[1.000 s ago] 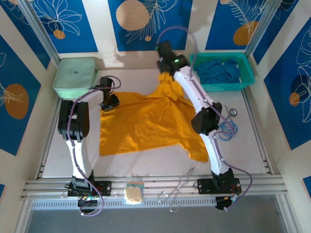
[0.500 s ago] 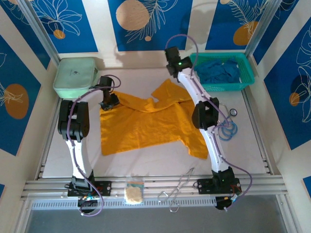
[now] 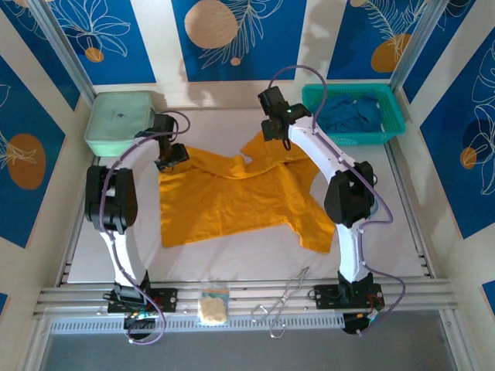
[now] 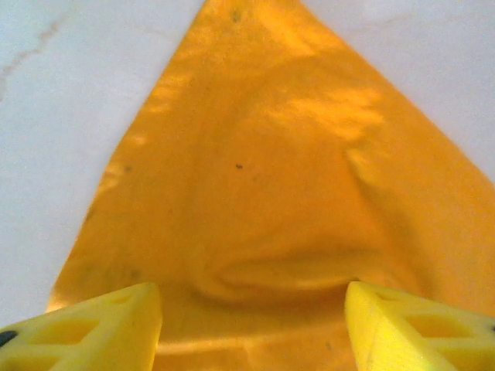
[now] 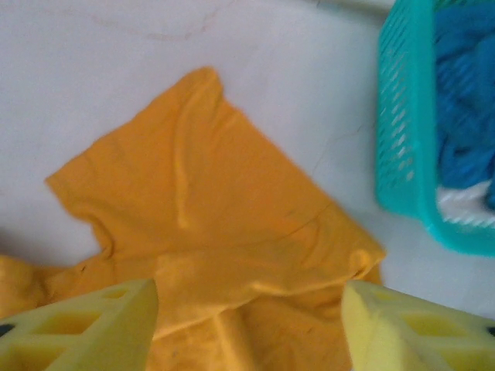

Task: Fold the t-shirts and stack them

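One mustard-orange t-shirt (image 3: 232, 197) lies spread across the middle of the white desk (image 3: 247, 255), unfolded and rumpled. Its near right corner trails toward the right arm's lower links, and a loose flap is bunched up along its far edge.

The left end effector (image 3: 172, 154) sits over the shirt's far left corner, near the mint-green pouch (image 3: 120, 122) that rests at the desk's back left. In the left wrist view its yellow fingers (image 4: 100, 328) stand well apart. The orange cloth lies between and below them with a shallow wrinkle running across, and nothing is clamped.

The right end effector (image 3: 271, 127) hangs above the far edge of the shirt, over the bunched flap. From the right wrist camera its fingers (image 5: 410, 325) are likewise spread wide, gripping nothing. A sleeve-like piece of the shirt lies flat on the bare desk beyond them, with creased folds nearer the camera.

The deep blue t-shirts (image 3: 352, 114) are heaped inside the teal mesh basket (image 3: 363, 139) at the back right of the desk, just beside the right end effector and apart from the orange shirt. They are crumpled together, so how many there are cannot be told. The right wrist view shows the basket's wall close to the sleeve's edge, not touching it.
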Tool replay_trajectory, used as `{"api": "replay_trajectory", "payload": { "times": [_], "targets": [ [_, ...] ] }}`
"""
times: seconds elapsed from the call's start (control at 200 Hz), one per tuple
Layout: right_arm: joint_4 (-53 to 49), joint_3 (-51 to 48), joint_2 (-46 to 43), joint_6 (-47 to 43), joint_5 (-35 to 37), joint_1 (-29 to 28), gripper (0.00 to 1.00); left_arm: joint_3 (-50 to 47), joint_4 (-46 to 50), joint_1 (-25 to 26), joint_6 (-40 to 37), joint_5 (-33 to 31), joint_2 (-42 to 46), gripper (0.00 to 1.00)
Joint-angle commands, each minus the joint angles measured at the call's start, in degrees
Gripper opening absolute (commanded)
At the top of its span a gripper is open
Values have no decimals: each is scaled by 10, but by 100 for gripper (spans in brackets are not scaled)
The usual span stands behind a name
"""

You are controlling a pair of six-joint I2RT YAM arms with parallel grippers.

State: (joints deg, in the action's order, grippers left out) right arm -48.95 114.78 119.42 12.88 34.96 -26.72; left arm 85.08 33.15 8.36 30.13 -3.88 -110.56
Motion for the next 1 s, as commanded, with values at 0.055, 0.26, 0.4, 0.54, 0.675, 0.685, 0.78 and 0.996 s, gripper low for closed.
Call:
{"api": "replay_trajectory", "payload": {
  "times": [0.055,0.26,0.4,0.54,0.675,0.685,0.78,0.996],
  "targets": [
    [-40,34,40,57,-113,23,32,-11,75,47,-50,-10,105,63],
    [-85,170,162,46,-176,48,0,-53,71,175,-55,32,105,43],
    [-109,257,236,45,-226,63,0,-47,39,240,-39,44,44,36],
    [-120,312,292,49,-266,69,0,-13,25,280,-27,43,-25,34],
    [-116,309,315,65,-294,70,0,13,24,304,-16,34,-82,33],
    [-115,307,316,66,-297,70,0,13,22,306,-15,34,-84,33],
    [-105,286,321,87,-306,71,0,6,22,318,-8,32,-106,32],
    [-125,330,378,146,-303,92,0,-128,16,333,7,16,-60,32]
  ]
}}
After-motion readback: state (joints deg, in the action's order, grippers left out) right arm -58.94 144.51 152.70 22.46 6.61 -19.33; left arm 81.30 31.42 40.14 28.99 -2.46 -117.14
